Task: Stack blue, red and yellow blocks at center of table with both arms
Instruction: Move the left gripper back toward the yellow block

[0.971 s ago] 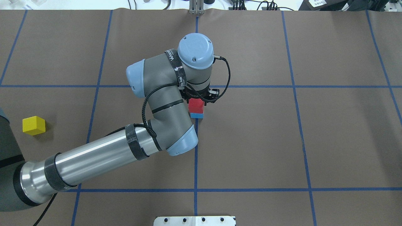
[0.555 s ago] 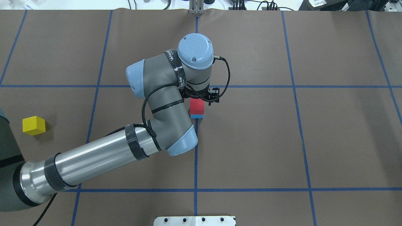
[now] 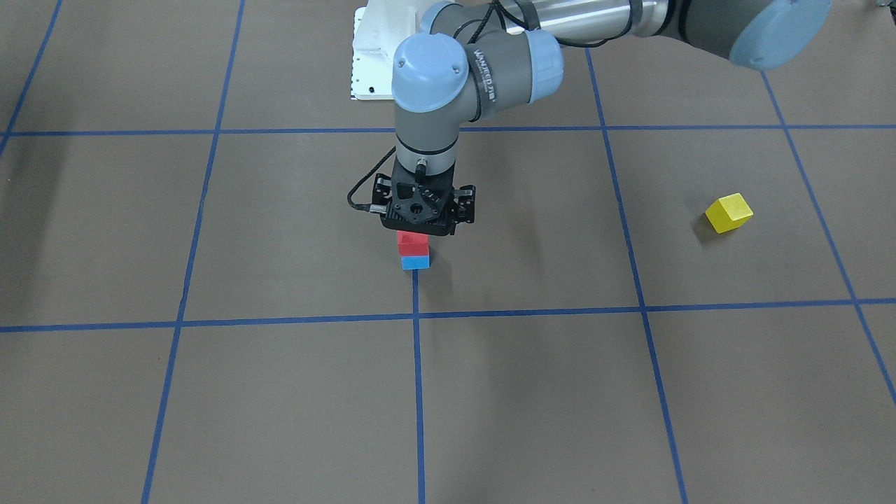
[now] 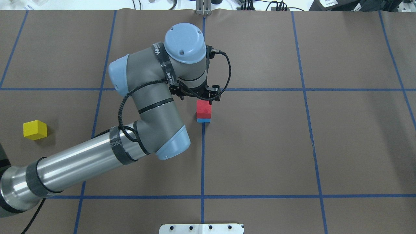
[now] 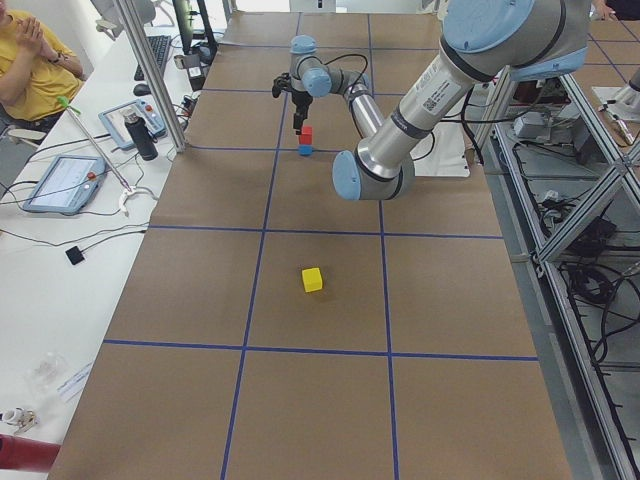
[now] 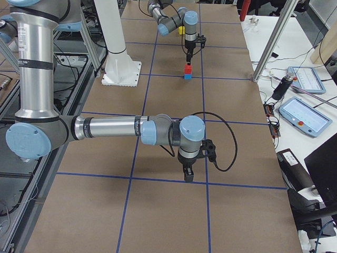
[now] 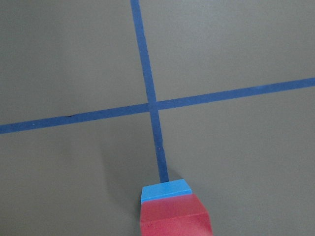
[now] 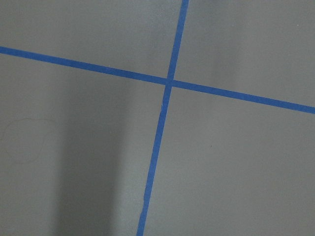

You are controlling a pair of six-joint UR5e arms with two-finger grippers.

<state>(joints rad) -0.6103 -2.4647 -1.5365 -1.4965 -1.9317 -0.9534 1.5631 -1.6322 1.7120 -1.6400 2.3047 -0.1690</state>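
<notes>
A red block (image 4: 204,110) sits on a blue block (image 4: 203,120) at the table's centre, on a blue tape line. Both show in the front view, red (image 3: 413,243) on blue (image 3: 415,262), and at the bottom of the left wrist view, red (image 7: 174,216) on blue (image 7: 165,191). My left gripper (image 4: 199,97) hangs open just above and behind the red block, holding nothing. A yellow block (image 4: 35,130) lies alone far to the left. My right gripper (image 6: 188,176) shows only in the exterior right view, over bare table; I cannot tell if it is open or shut.
Brown paper with a blue tape grid (image 4: 202,196) covers the table. The white robot base plate (image 4: 201,228) sits at the near edge. The left arm's elbow (image 4: 169,143) hangs over the table left of the stack.
My left gripper has let go of the red block, risen, and shifted back and left. The red block stays on the blue block. The yellow block has not moved.
</notes>
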